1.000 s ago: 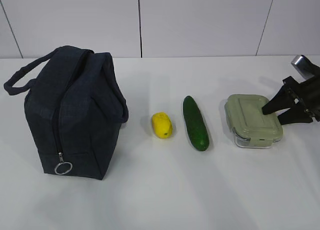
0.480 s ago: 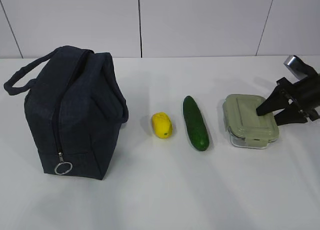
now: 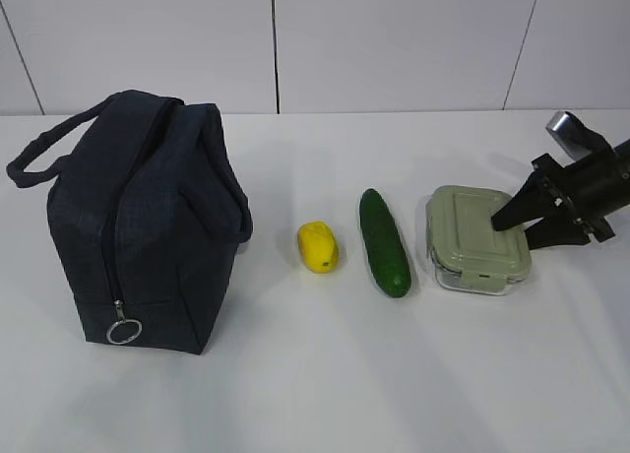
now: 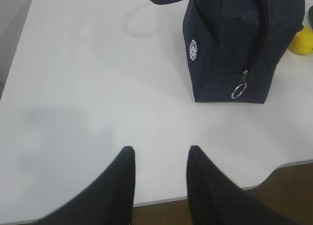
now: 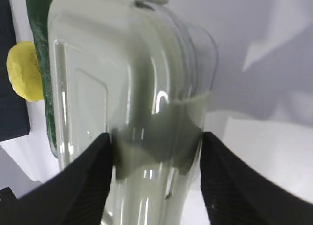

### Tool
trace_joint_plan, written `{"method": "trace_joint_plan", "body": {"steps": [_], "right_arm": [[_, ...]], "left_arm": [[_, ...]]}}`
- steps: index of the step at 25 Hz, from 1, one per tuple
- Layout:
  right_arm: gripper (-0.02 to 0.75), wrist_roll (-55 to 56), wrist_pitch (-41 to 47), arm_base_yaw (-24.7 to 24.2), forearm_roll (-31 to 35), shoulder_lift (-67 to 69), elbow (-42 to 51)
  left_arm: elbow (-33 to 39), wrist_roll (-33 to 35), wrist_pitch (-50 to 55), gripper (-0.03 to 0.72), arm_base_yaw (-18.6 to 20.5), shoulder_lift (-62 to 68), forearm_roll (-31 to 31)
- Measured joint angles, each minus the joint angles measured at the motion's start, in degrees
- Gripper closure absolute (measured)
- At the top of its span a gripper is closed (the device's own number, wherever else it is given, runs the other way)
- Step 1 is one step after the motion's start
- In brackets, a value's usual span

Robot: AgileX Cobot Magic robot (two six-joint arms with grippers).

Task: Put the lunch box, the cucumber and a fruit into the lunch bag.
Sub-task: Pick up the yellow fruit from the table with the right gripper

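Black fingers of the right gripper (image 3: 512,224) are on the lunch box (image 3: 477,239), one over the top of the sage-green lid, the other against the box's right side; the right wrist view shows one on the lid and only the other close by the clear wall, so the jaws look closed on the box. Over the last second the box has slid along the table (image 3: 315,394) toward the cucumber (image 3: 384,241), away from the right edge, and now sits just beside it, not touching. It seems dragged, or barely lifted; I cannot tell whether its base is off the surface.

Beyond the cucumber lies the yellow fruit (image 3: 319,246), then the lunch bag (image 3: 138,222) near the left edge, its zipper fully drawn with the ring pull (image 3: 123,331) at the bottom. The left gripper (image 4: 159,159) hangs empty with its jaws parted over the front edge.

That closed bag probably needs opening before anything can go in.
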Motion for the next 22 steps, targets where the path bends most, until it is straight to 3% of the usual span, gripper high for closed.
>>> {"method": "trace_joint_plan", "body": {"steps": [22], "right_arm": [[0.371,-0.1,0.89,0.0,0.6,0.0,0.54]], "left_arm": [[0.0,0.0,0.0,0.449,0.0,0.0,0.0]]}}
